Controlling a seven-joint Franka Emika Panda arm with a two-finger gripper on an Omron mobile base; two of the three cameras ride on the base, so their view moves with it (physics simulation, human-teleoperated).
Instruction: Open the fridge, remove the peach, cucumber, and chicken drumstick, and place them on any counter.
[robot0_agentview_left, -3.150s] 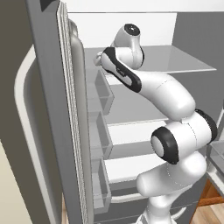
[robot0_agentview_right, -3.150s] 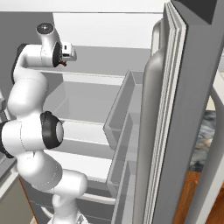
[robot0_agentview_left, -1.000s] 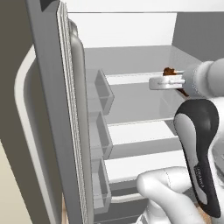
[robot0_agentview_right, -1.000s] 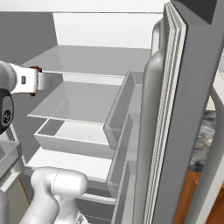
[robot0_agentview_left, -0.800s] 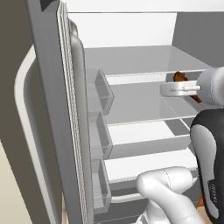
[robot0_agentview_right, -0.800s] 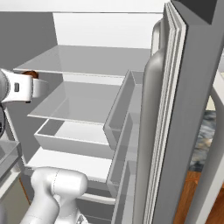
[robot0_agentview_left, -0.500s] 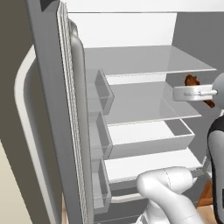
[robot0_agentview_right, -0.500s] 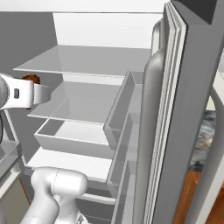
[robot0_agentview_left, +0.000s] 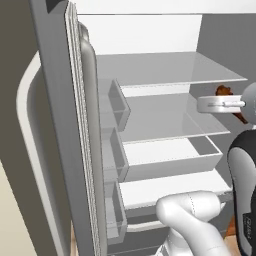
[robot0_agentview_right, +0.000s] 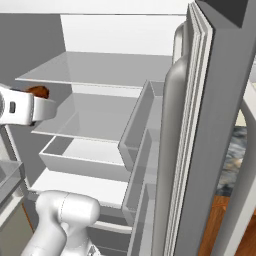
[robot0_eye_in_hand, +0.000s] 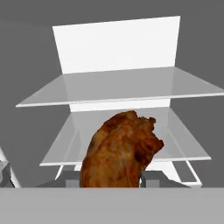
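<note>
The chicken drumstick (robot0_eye_in_hand: 121, 151) sits clamped between the fingers of the gripper (robot0_eye_in_hand: 111, 178), its orange-brown bulk rising toward 12 o'clock in the hand view. Behind it lie the glass shelves (robot0_eye_in_hand: 127, 87) of the open fridge (robot0_agentview_left: 150, 75). In the left base view the drumstick (robot0_agentview_left: 223, 91) peeks out at 3 o'clock behind the white hand, level with the middle shelf. In the right base view it (robot0_agentview_right: 38, 91) shows at 9 o'clock, above the hand, in front of the shelves' edge. The arm reaches horizontally with its elbow low. The right base view adds the door bins (robot0_agentview_right: 142, 130) and a strip of marbled counter (robot0_agentview_right: 231, 160) at 3 o'clock.
</note>
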